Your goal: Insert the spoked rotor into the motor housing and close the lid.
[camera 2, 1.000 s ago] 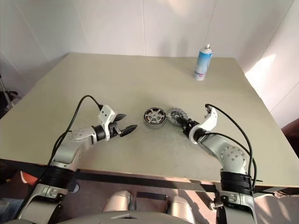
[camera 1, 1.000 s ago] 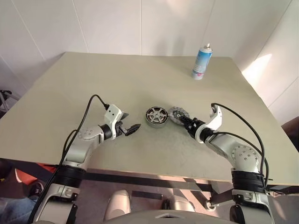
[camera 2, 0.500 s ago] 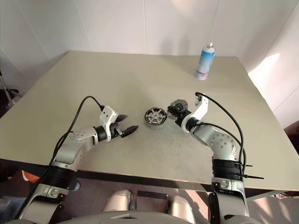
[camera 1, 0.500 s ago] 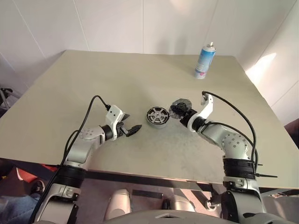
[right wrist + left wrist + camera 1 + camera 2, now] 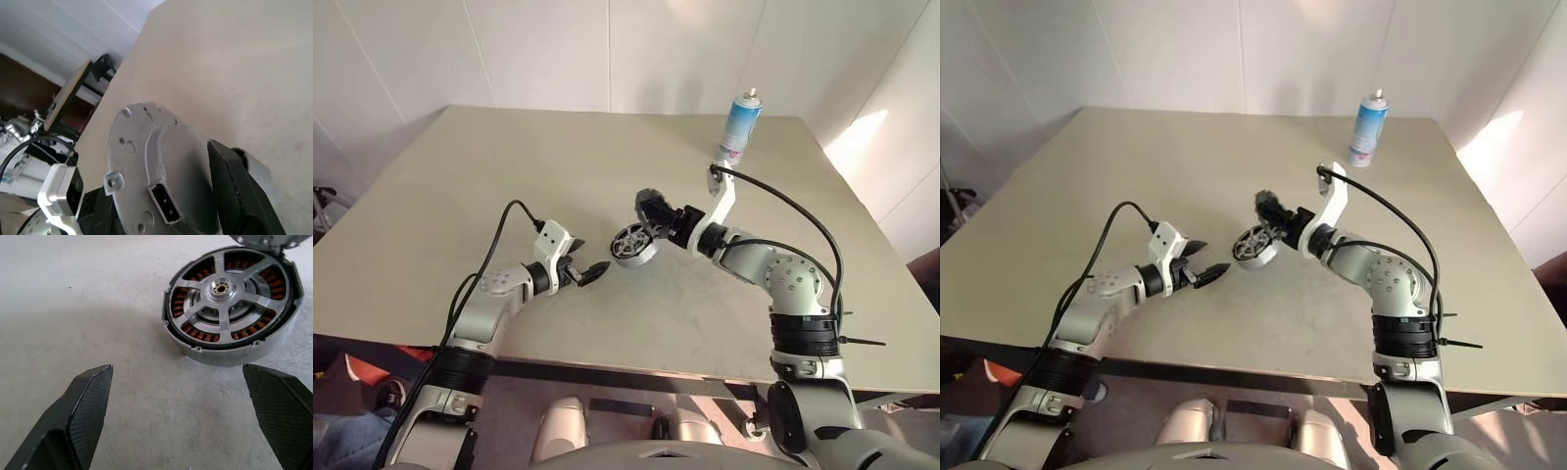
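Observation:
The motor housing (image 5: 230,355) lies tipped on the table, its right side raised, copper windings showing through the silver spokes of the spoked rotor (image 5: 221,288) seated inside it. My left gripper (image 5: 181,406) rests open just left of the housing (image 5: 631,243), both black fingers (image 5: 88,401) apart and empty. My right gripper (image 5: 653,210) is shut on the grey lid (image 5: 146,161), held tilted on edge in the air just above and behind the housing. One black finger (image 5: 239,191) presses the lid's back face.
A blue and white spray can (image 5: 736,127) stands at the far right of the beige table (image 5: 509,166). Open tabletop spreads left of and behind the housing. The table's front edge (image 5: 636,367) runs close below both arms.
My right gripper has lifted the lid off the table beside the housing and carried it up and to the left, rolling the wrist. The left arm has stayed still.

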Available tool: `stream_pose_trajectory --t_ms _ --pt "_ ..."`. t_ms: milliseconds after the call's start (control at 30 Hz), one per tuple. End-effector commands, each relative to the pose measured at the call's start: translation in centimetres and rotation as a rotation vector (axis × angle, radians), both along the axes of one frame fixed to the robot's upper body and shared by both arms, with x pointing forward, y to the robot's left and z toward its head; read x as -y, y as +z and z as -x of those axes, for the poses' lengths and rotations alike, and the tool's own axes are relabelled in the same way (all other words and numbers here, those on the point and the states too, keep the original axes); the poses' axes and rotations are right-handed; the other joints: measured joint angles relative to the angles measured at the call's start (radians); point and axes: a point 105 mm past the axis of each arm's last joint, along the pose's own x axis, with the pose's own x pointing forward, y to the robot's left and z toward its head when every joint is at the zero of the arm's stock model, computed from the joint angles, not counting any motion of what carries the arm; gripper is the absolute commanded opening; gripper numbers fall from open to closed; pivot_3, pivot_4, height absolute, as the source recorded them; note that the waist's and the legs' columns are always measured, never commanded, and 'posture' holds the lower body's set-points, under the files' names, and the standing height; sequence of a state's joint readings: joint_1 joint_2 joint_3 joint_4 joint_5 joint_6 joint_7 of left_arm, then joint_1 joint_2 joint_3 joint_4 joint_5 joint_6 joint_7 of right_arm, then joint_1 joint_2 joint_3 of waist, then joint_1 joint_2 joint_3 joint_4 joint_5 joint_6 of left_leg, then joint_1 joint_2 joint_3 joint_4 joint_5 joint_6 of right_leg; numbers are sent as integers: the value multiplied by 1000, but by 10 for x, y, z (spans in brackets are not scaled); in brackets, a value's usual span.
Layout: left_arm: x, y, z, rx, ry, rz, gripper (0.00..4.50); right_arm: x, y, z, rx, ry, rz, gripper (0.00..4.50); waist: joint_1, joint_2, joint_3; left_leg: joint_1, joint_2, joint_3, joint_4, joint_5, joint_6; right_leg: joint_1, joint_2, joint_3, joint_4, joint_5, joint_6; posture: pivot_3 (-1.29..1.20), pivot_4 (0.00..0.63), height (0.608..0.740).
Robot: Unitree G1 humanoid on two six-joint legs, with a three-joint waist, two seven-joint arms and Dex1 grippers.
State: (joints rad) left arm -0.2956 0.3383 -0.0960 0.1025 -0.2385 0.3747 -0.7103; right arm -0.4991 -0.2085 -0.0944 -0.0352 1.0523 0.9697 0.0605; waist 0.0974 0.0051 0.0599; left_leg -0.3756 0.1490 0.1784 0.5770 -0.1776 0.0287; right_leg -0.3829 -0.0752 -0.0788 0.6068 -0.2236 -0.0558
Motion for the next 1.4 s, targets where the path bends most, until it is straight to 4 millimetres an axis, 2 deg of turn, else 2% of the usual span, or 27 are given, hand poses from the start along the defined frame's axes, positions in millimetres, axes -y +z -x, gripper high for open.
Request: stream_pose_trajectory --t_ms 33,167,433,1000,1267,1400 --pt "0 11 -3 47 5 8 4500 -13 6 3 47 56 28 2271 0 0 0 0 0 0 0 0 0 0 0 0 0 0 0 0 0 740" --pt "-1 10 -2 45 11 8 4500 -14 -4 3 52 53 110 2271 0 0 0 0 0 0 0 0 0 0 0 0 0 0 1 0 0 740" --pt "-1 10 -2 43 9 5 4500 -13 -3 1 98 42 162 2271 -1 0 0 1 0 0 0 0 -1 0 0 0 1 0 1 0 0 740" --pt "1 10 -5 43 -3 2 4500 27 13 -3 179 -95 263 2271 1 0 0 1 0 0 0 0 -1 0 0 0 0 0 1 0 0 740" --pt "0 11 -8 49 -2 -4 4500 20 14 -2 183 -95 274 2271 1 0 0 1 0 0 0 0 -1 0 0 0 0 0 1 0 0 740" --pt "-2 11 -9 52 2 -13 4500 22 17 -7 173 -126 268 2271 1 0 0 1 0 0 0 0 -1 0 0 0 0 0 1 0 0 740"
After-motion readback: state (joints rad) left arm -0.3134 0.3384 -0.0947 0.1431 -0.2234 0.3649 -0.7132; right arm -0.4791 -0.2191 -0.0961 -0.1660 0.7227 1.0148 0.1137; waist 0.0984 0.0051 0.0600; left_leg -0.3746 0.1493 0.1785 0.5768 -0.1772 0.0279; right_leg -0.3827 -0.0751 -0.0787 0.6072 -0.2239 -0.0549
